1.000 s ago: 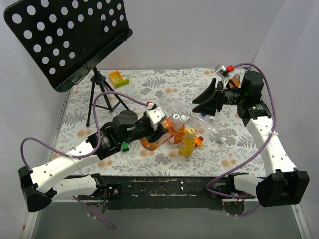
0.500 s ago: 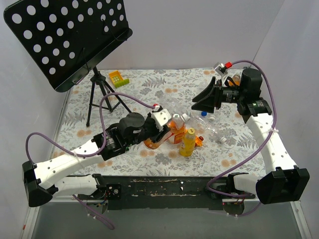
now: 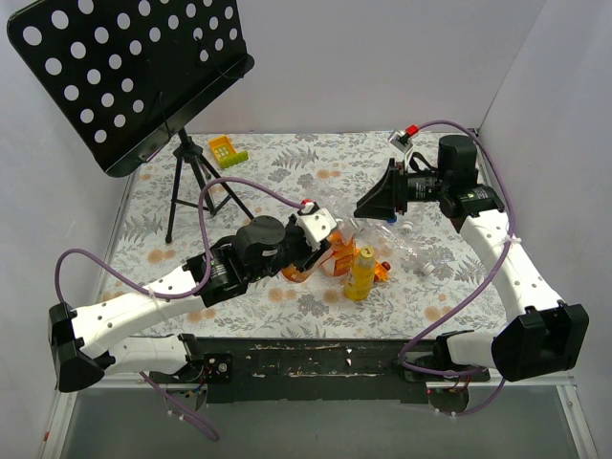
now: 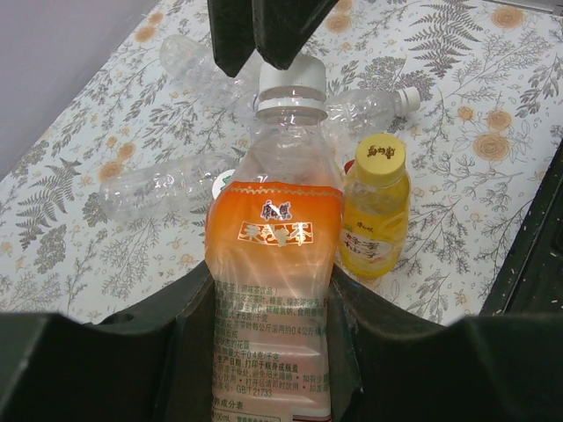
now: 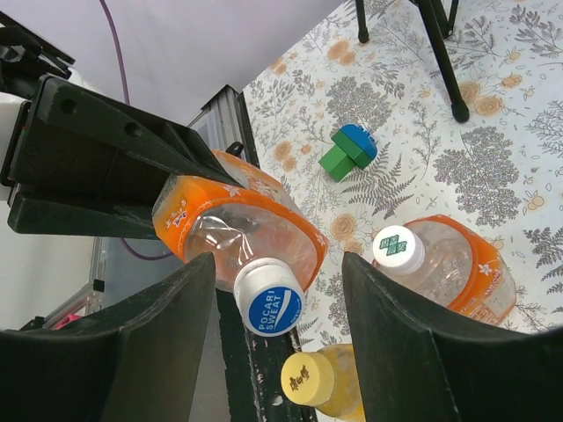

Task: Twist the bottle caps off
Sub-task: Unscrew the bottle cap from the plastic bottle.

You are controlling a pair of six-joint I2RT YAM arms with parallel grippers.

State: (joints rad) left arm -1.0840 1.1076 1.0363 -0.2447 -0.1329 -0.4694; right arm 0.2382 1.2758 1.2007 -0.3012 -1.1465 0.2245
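Note:
My left gripper (image 4: 268,308) is shut on an orange-labelled drink bottle (image 4: 273,255) and holds it off the table; it also shows in the top view (image 3: 320,251). The bottle's white cap (image 4: 290,83), with a blue top (image 5: 271,301), points at my right gripper (image 5: 277,280). That gripper is open, and the cap sits between its fingers without touching them. A second orange bottle (image 5: 453,268) with a white cap (image 5: 398,247) lies on the table. A small yellow bottle (image 4: 376,211) with a yellow cap (image 4: 380,156) stands beside the held one.
Clear, crushed bottles (image 4: 167,185) lie on the flowered table behind the held bottle. A green-and-blue block (image 5: 349,149) lies further left. A black music stand (image 3: 134,76) on a tripod fills the back left, with a yellow-green toy (image 3: 225,150) behind it.
My left arm has kept hold of the orange bottle and barely moved. My right gripper has swung left and down until its open fingers flank the cap.

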